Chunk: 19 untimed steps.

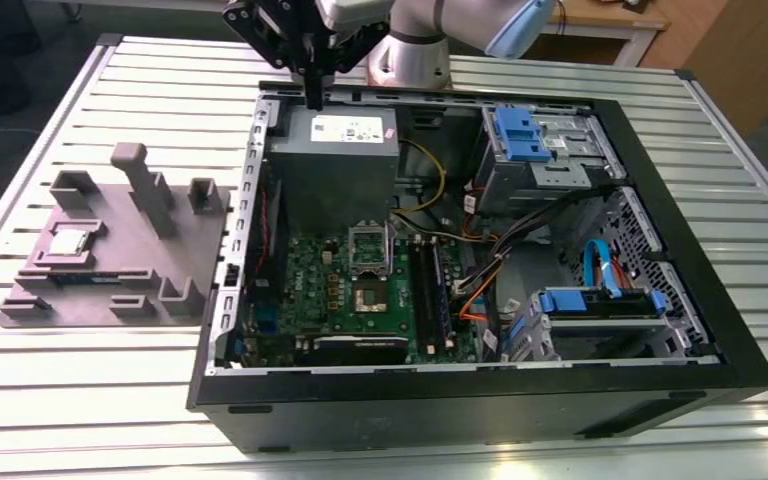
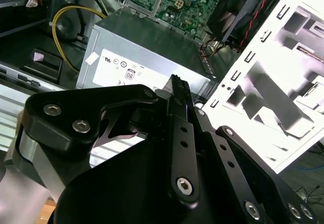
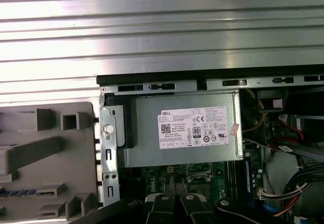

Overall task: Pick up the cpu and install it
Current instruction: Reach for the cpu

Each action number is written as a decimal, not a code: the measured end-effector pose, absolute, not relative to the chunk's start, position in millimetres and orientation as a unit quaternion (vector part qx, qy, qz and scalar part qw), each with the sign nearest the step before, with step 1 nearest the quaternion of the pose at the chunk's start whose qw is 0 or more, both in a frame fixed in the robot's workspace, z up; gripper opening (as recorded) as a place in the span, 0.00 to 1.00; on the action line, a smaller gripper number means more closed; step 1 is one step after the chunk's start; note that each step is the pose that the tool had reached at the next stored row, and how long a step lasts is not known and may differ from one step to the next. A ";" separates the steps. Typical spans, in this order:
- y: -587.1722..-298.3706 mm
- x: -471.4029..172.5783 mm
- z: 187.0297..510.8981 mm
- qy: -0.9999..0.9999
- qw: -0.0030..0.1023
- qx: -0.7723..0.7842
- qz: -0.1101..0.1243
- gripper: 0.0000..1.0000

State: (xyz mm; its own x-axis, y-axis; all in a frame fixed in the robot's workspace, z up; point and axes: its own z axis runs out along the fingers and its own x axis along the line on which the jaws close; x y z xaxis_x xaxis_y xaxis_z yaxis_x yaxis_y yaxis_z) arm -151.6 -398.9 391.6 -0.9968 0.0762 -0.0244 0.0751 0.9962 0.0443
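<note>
Gripper [image 1: 315,100] fingers pressed together, holding nothing, above power supply [image 1: 335,135], cpu [image 1: 71,241] on grey tray [image 1: 187,255], well apart

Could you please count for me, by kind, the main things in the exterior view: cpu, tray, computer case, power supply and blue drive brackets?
cpu: 1
tray: 1
case: 1
power supply: 1
blue brackets: 2
Total: 6
</note>
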 end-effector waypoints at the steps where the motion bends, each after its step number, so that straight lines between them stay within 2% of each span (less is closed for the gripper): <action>1: -398.9 -151.8 391.6 0.999 0.013 0.038 0.022 0.10; 19: -398.9 -156.1 391.0 0.999 0.013 0.038 0.022 0.10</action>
State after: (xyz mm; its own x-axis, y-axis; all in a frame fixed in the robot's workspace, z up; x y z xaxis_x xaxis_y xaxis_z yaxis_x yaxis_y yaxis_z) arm -156.1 -398.9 391.0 -0.9968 0.0762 -0.0244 0.0751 0.9962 0.0444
